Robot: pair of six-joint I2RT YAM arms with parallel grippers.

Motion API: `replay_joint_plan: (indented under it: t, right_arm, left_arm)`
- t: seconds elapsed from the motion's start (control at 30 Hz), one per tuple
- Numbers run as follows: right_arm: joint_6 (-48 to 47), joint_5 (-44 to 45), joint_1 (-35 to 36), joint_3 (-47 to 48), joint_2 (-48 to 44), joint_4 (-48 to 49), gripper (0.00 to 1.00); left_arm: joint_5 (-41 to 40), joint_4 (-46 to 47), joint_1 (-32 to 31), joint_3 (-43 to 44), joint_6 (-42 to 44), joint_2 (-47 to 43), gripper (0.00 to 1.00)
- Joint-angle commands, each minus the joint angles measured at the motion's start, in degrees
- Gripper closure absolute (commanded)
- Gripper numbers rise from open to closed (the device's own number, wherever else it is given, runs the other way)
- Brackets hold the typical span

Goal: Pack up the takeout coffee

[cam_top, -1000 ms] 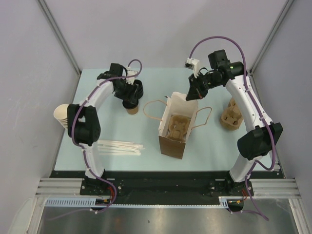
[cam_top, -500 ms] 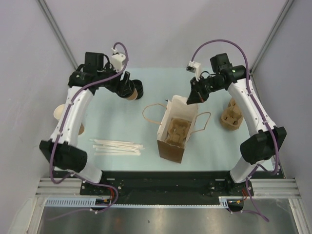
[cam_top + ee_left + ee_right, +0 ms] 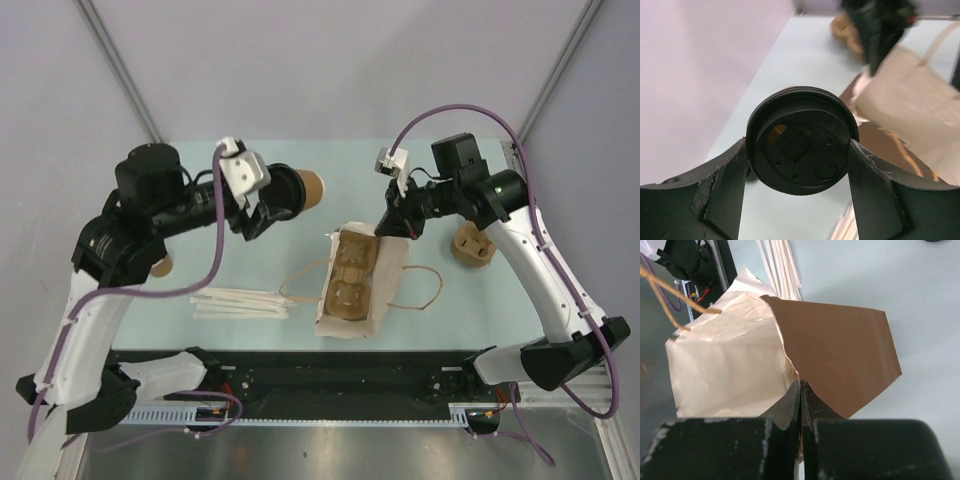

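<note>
The takeout coffee [image 3: 300, 188], a kraft-brown cup with a black lid, hangs on its side above the table, left of the bag. My left gripper [image 3: 272, 204] is shut on it near the lid. In the left wrist view the round black lid [image 3: 802, 140] fills the space between my two fingers [image 3: 727, 185]. The paper bag [image 3: 392, 282] stands tilted at the table's middle, with a pulp cup carrier [image 3: 345, 278] inside it. My right gripper [image 3: 386, 224] is shut on the bag's far rim. Its fingertips [image 3: 801, 386] pinch the paper edge of the bag [image 3: 725, 365].
A second pulp carrier [image 3: 472, 246] sits at the right, behind the right arm. Several white straws [image 3: 240, 302] lie at the front left, and they also show in the right wrist view as straws [image 3: 782, 265]. The bag's twine handles [image 3: 425, 290] stick out above the table.
The left arm lifted the coffee off the back-left of the table and swung it right toward the bag, turning it on its side. The right gripper pulled the bag's rim, and the bag tilted.
</note>
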Motion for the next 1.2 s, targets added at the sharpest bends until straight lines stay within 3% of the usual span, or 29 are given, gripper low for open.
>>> replay_joint_plan:
  t: [0.0,0.13,0.4,0.73,0.97,1.17]
  right_arm:
    - [2.8,2.3,0.1,-1.4,-1.1,4.5,1.0]
    - [4.3,2.6,0.3,-1.1,-1.0,5.5,1.0]
    - [7.6,1.9,-1.1,-0.7,0.9,7.3,1.0]
    - [10.3,-0.8,-3.8,0.2,4.7,7.0,1.0]
    - [14.4,-5.1,-8.1,1.1,8.9,6.4,1.0]
    - [18.5,-12.4,-14.0,-0.2,12.6,4.5,1.0]
  left_arm:
    - [-7.2,1.8,-9.7,1.8,6.7,-0.8,0.66]
    - [-12.0,-1.2,-20.3,3.9,10.3,1.2,0.66]
    - [-19.5,-4.1,-33.1,2.6,14.2,5.7,0.66]
    - [-29.3,-3.8,-34.6,-1.0,17.7,15.3,0.67]
    - [-28.1,-2.3,-34.2,-4.8,18.9,18.3,0.67]
    - [-21.9,-2.8,-28.3,-4.7,16.6,20.2,0.67]
